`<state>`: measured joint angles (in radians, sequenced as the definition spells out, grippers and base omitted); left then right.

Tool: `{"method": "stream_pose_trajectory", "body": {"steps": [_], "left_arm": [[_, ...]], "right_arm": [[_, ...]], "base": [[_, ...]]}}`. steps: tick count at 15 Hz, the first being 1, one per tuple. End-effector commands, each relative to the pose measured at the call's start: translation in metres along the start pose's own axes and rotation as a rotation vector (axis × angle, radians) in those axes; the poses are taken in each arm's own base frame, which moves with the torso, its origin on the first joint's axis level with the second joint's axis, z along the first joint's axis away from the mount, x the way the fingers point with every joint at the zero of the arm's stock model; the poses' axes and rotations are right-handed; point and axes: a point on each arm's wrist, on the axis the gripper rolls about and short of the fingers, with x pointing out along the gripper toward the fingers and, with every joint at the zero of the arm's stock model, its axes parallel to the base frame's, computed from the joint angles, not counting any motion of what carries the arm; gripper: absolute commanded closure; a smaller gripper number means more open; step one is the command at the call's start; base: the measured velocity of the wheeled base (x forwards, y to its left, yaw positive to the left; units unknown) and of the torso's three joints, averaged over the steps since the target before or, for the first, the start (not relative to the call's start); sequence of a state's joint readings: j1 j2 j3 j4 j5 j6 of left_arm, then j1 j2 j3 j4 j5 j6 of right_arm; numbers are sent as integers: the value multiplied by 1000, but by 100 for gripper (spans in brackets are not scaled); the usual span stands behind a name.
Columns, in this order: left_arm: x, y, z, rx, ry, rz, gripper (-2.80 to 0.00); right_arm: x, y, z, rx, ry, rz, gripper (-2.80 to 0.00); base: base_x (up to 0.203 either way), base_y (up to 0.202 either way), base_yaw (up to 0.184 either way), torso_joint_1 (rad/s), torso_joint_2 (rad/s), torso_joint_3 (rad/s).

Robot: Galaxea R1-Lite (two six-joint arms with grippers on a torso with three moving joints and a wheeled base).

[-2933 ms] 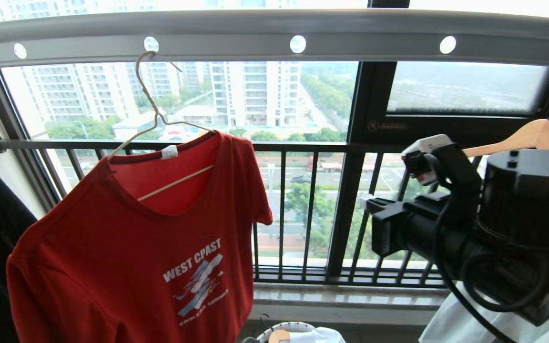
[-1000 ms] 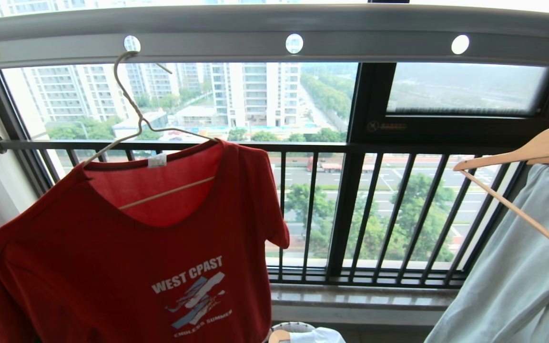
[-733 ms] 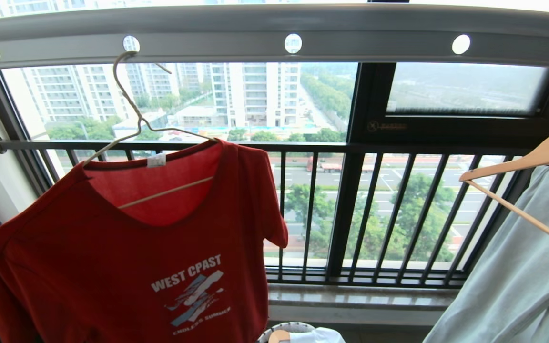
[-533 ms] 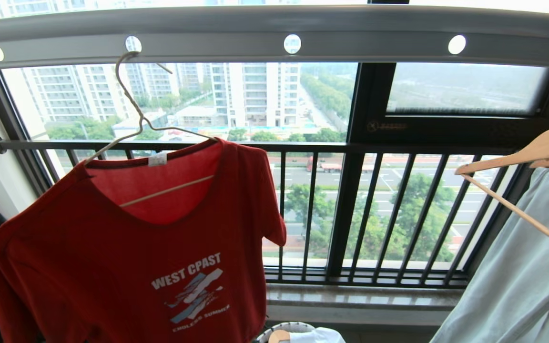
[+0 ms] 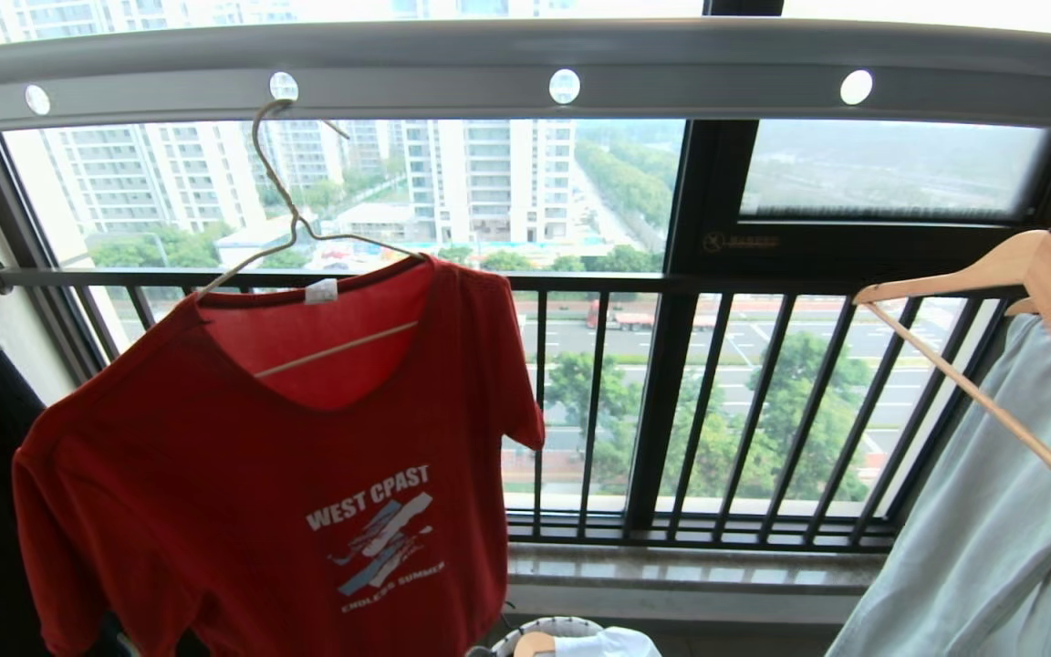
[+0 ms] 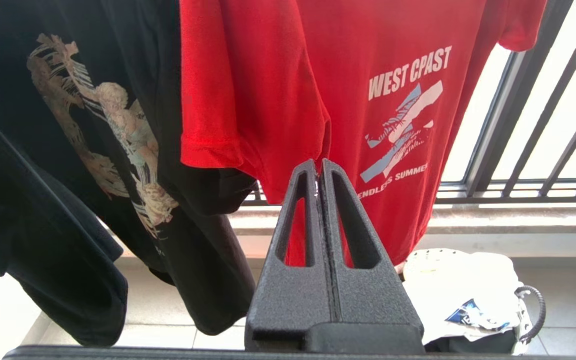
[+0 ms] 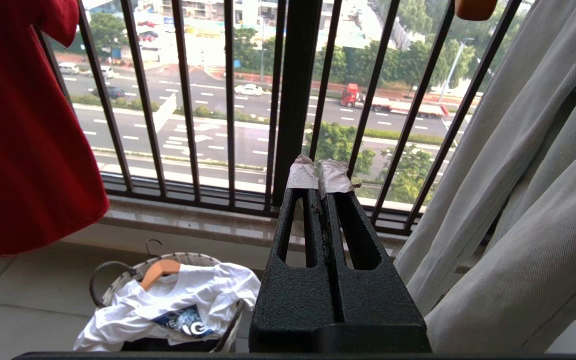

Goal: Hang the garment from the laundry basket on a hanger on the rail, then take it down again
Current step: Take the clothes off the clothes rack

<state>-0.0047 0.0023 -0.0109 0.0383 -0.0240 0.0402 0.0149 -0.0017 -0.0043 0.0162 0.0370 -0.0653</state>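
The red garment (image 5: pixel 243 493) with white "WEST CPAST" lettering hangs on the thin cream-white hanger (image 5: pixel 293 228), whose hook sits in a hole of the grey rail (image 5: pixel 671 78). The laundry basket (image 7: pixel 118 280) stands on the floor below, a white shirt and a wooden hanger in it; its rim (image 5: pixel 553 628) shows at the head view's bottom edge. Neither arm appears in the head view. My left gripper (image 6: pixel 319 167) is shut and empty, low in front of the garment (image 6: pixel 348 90). My right gripper (image 7: pixel 320 172), tips wrapped in pale tape, is shut and empty, facing the window bars.
A black T-shirt (image 6: pixel 93 150) with a pale print hangs left of the red one. A pale grey-green garment (image 5: pixel 991 511) on a thick wooden hanger (image 5: pixel 1027 274) hangs at the right. The black barred window railing (image 5: pixel 580 401) and a stone sill (image 5: pixel 671 570) lie behind.
The right arm, raised at the right of the head view earlier, has dropped out of it. Since then the rail and the hanging clothes have swayed a little sideways; the red garment stays on the rail.
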Motion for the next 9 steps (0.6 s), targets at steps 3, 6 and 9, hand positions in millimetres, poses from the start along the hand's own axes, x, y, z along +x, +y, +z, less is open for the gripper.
{"method": "stream_pose_trajectory", "body": {"steps": [3, 6, 9], "left_arm": [[0, 0, 0, -2, -1, -2, 0], [0, 0, 0, -12, -1, 1, 0], [0, 0, 0, -14, 0, 6, 0]], "right_arm": [[0, 0, 0, -1, 2, 0, 0], [0, 0, 0, -1, 2, 0, 0], [0, 0, 0, -1, 2, 1, 0]], "base": [[0, 0, 0, 0, 0, 0], [0, 0, 0, 0, 0, 0], [0, 0, 0, 0, 0, 0]]}}
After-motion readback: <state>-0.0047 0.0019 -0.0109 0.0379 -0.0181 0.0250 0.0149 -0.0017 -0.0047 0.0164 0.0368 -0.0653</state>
